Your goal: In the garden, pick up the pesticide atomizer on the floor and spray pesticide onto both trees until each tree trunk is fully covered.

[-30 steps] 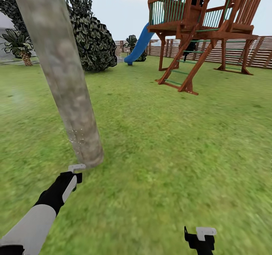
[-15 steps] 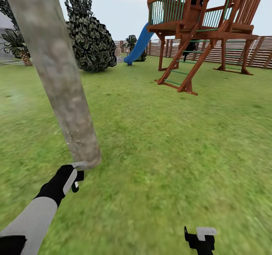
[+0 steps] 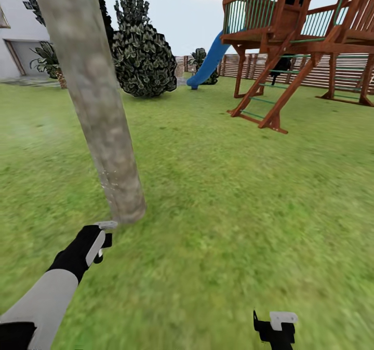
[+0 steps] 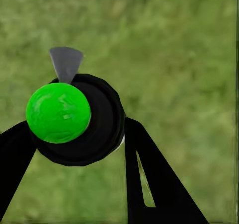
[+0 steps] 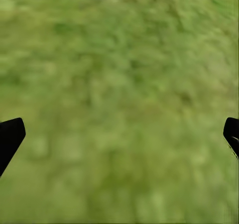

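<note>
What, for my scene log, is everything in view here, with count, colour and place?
trunk: one, grey-tan, near left, leaning in the head view
specks: a few, whitish, low on the trunk
atomizer: one, black with a green top, between the left hand's fingers
lawn: green, all around
bush: one, dark green, behind the trunk
palm: one, green, far left by the wall
wall: pale grey, far left
play tower: one, brown with green rails, upper right
slide: one, blue, off the tower
fence: brown slats, far back
left hand: black, at the trunk's foot, shut on the atomizer
right hand: black, low right, open over grass
</note>
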Robot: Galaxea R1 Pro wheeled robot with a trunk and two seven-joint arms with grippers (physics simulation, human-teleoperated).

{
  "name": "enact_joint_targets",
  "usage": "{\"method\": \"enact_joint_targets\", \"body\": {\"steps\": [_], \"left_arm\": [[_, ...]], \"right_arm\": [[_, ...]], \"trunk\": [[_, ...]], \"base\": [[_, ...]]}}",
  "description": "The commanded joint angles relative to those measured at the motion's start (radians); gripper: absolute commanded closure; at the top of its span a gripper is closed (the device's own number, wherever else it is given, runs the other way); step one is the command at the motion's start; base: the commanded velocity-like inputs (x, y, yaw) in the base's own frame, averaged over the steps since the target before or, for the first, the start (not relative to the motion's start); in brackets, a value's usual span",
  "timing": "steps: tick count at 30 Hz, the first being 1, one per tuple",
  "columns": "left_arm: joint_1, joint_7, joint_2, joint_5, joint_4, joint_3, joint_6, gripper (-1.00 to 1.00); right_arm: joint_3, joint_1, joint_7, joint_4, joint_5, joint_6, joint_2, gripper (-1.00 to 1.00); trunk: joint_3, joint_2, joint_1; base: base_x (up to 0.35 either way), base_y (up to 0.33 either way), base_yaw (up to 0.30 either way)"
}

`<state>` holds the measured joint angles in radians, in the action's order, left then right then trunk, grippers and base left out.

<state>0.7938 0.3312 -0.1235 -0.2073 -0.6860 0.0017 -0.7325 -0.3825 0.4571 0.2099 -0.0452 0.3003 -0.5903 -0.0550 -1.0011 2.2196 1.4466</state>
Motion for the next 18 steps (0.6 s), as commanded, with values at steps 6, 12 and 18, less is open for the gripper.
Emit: {"method": "enact_joint_targets", "body": {"steps": [6,12,18], "left_arm": [[0.015,0.007,0.008,-0.010,-0.003,0.000,-0.005,1.00],[0.093,0.002,0.009,-0.009,-0.003,0.000,-0.009,1.00],[0.120,0.002,0.006,-0.008,-0.068,0.000,-0.026,1.00]], "right_arm": [[-0.009,0.000,0.005,-0.001,0.005,-0.001,0.000,-1.00],[-0.009,0.000,0.005,-0.001,0.005,0.000,0.000,-1.00],[-0.009,0.000,0.005,-0.001,0.005,0.000,0.000,-1.00]], "trunk": [[-0.001,0.000,0.000],[-0.001,0.000,0.000],[-0.001,0.000,0.000]], "base": [[0.263,-0.145,0.041],[0.316,-0.078,0.000],[0.312,-0.091,0.225]]}}
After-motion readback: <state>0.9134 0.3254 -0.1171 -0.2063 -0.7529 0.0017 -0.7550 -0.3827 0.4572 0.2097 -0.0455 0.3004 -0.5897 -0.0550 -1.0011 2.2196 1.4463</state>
